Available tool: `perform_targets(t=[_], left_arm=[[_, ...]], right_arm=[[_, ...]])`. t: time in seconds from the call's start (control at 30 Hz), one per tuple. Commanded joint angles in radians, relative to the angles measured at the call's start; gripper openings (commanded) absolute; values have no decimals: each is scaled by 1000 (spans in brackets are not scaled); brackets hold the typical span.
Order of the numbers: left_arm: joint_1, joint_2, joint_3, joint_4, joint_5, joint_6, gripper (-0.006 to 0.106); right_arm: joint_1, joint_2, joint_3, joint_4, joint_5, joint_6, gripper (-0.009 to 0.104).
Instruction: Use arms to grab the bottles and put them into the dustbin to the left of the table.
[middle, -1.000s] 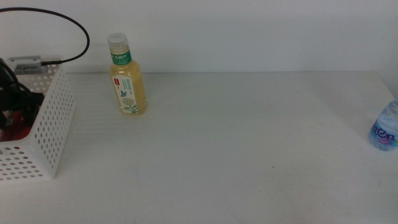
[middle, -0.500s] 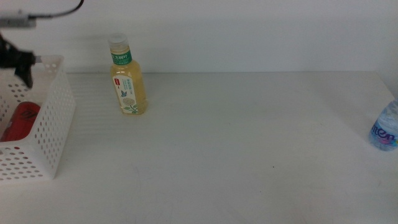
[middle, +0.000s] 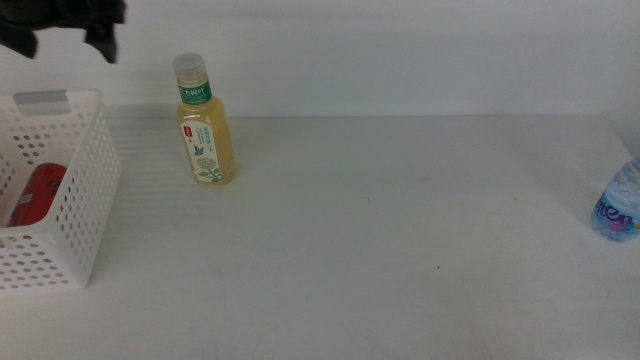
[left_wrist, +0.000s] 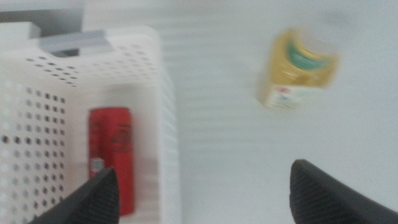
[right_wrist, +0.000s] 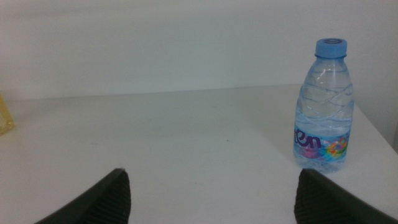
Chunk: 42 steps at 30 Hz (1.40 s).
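My left gripper hangs open and empty high above the white dustbin at the table's left end. In the left wrist view the left gripper has its jaws spread wide over the dustbin's rim. A slim red can lies inside the bin, also seen as the can. The yellow-tea bottle stands upright just right of the bin, blurred as the tea bottle. A clear water bottle stands at the table's right edge. My right gripper is open, short of the water bottle.
The white table stretches bare between the tea bottle and the water bottle. A white wall runs behind its far edge. The right arm is outside the middle view. A sliver of the tea bottle shows in the right wrist view.
My left gripper has risen out of the dustbin and moved up and to the right, leaving the red can lying inside. The bottles have not moved.
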Motion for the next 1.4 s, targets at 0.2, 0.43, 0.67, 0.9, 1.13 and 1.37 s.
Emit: perform_targets(t=[0.2,0.43,0.67,0.9,1.13,1.37], left_arm=[[-202,-216,207,125,-121,-157,89],[-334,-362,456,248,-266,-321,89],[-373,-501,737,366,-511,-498,89],[-367,-575,1008,585,-895,-655,89],[-367,-546,1120,943,-975,-1083,89],[-368,-540,1142,1177,-975,-1376,89]], right_arm=[[-5,-27,-7,-5,-77,-6,70],[-5,-27,-7,-5,-77,-6,70],[-5,-27,-7,-5,-77,-6,70],[-5,-27,-7,-5,-77,-6,70],[-5,-27,-7,-5,-77,-6,70],[-5,-27,-7,-5,-77,-6,70]])
